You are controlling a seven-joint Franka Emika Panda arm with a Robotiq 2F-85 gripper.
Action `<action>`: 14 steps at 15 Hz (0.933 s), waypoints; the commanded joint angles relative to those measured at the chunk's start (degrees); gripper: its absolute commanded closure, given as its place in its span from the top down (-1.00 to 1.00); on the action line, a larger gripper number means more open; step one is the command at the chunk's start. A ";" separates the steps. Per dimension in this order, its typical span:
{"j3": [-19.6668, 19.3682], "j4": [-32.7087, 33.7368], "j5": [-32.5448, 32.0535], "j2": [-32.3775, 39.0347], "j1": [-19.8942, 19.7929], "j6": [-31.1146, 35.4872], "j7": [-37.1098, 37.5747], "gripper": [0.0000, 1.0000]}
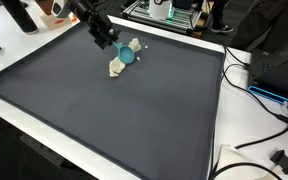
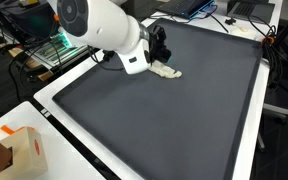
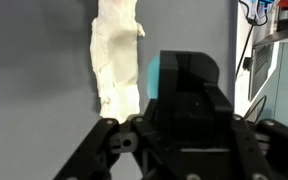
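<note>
The arm slants down from the mat's far edge, its gripper (image 1: pixel 117 48) low over a white crumpled cloth (image 1: pixel 117 68); whether the jaws are parted or closed cannot be told. The cloth lies pale and rumpled at the dark mat's (image 1: pixel 134 120) 11 o'clock, a teal piece (image 1: pixel 127 57) touching it. Cables (image 1: pixel 249 80) trail at 3 o'clock, off the mat.

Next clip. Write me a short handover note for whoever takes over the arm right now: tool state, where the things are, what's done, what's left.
Tool: low over the dark mat, near one edge; open or shut cannot be told.
White cloth: lies crumpled on the mat right by the tool, with a teal piece at the tool's tip; contact is unclear.
Done: the tool is at the cloth.
Left: the cloth is not yet lifted.
</note>
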 commanded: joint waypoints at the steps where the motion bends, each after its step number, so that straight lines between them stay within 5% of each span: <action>1: 0.50 1.19 1.33 1.78 -1.23 -1.44 4.73 -0.50; 14: 1.01 2.89 2.70 3.99 -0.94 -0.31 22.69 -0.50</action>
